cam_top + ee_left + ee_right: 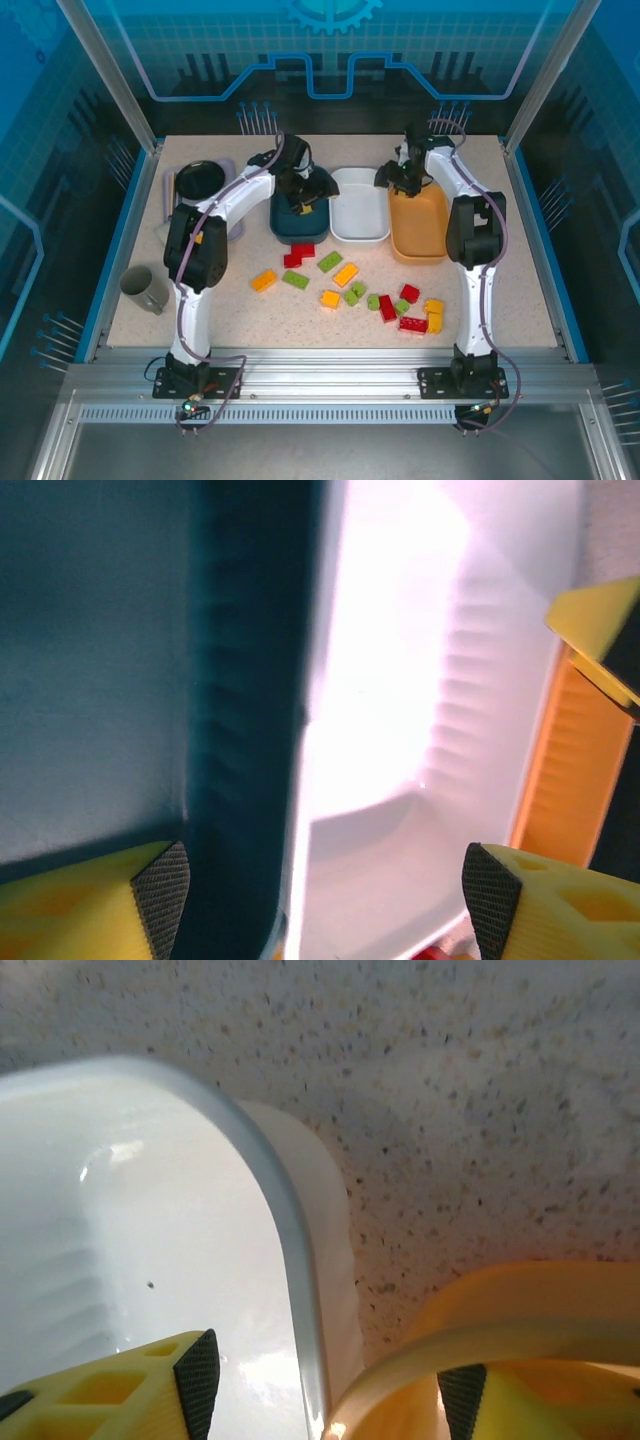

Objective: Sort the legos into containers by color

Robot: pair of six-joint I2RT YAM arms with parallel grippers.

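Note:
Several red, lime green and orange-yellow legos lie scattered on the table's near half, among them a red brick point(298, 255), an orange brick point(264, 280) and a green brick point(329, 262). Behind them stand the dark teal tray point(283, 226), the white tray point(360, 228) and the orange tray point(420, 235). My left gripper point(304, 195) hangs open and empty where the teal tray point(90, 660) meets the white tray point(400, 680). My right gripper point(404, 176) is open and empty at the orange tray's far-left corner, straddling the white rim point(290, 1230) and the orange rim point(480, 1335).
A lavender tray with a black round bowl point(200, 180) sits at the back left. A grey mug point(145, 290) stands near the left edge. Speckled table point(450, 1090) lies bare behind the trays. Blue rails border the table.

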